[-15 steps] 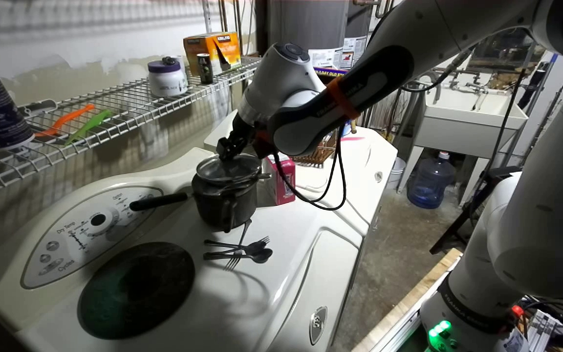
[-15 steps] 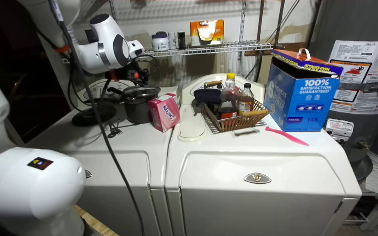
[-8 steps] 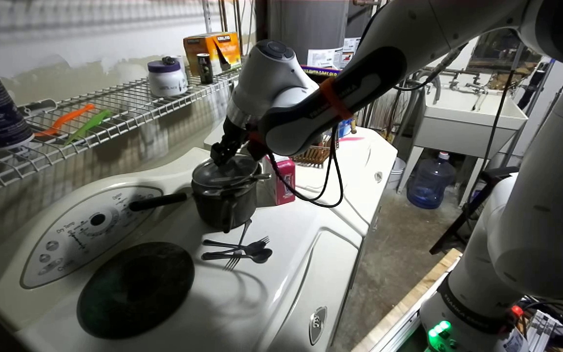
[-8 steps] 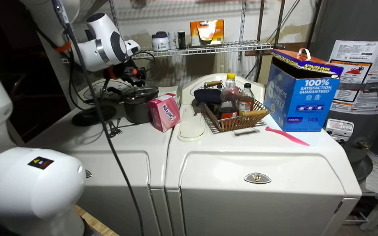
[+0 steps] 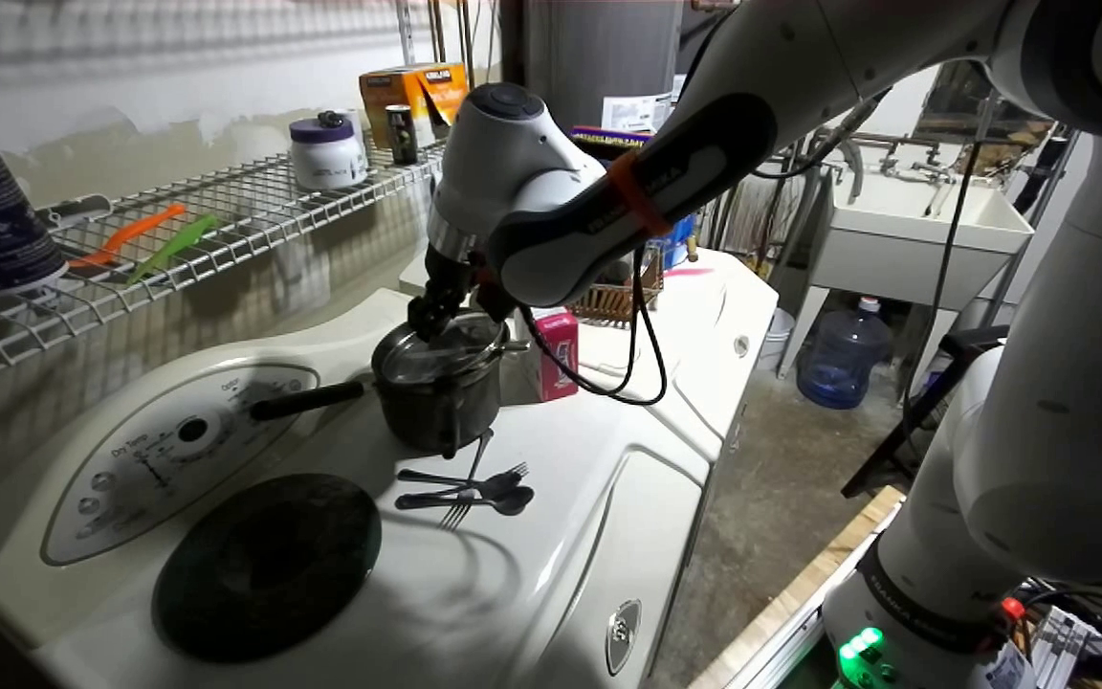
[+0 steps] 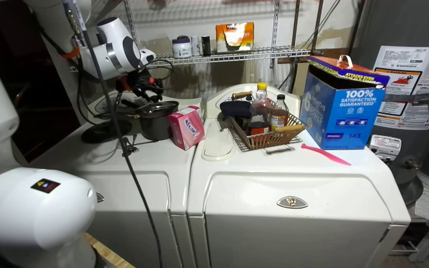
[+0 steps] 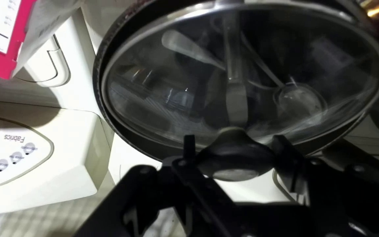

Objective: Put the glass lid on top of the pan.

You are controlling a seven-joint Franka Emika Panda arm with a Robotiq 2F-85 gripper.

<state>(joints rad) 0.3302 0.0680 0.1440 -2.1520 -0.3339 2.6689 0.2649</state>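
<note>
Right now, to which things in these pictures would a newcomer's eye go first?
Probably first to the white robot arm, stretched from the right across an exterior view, its tool holding the glass lid by the black knob at the mouth of the saucepan. In an exterior view, two bright colours likely follow: the pink Sweet'N Low box just right of that saucepan, and the blue box lettered "100% satisfaction guaranteed", right of the slatted basket.

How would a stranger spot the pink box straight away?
Find the white dryer, then the saucepan on top. Beside that stands the Sweet'N Low box, bright pink and square-cornered where its neighbour is dark and round.
</note>
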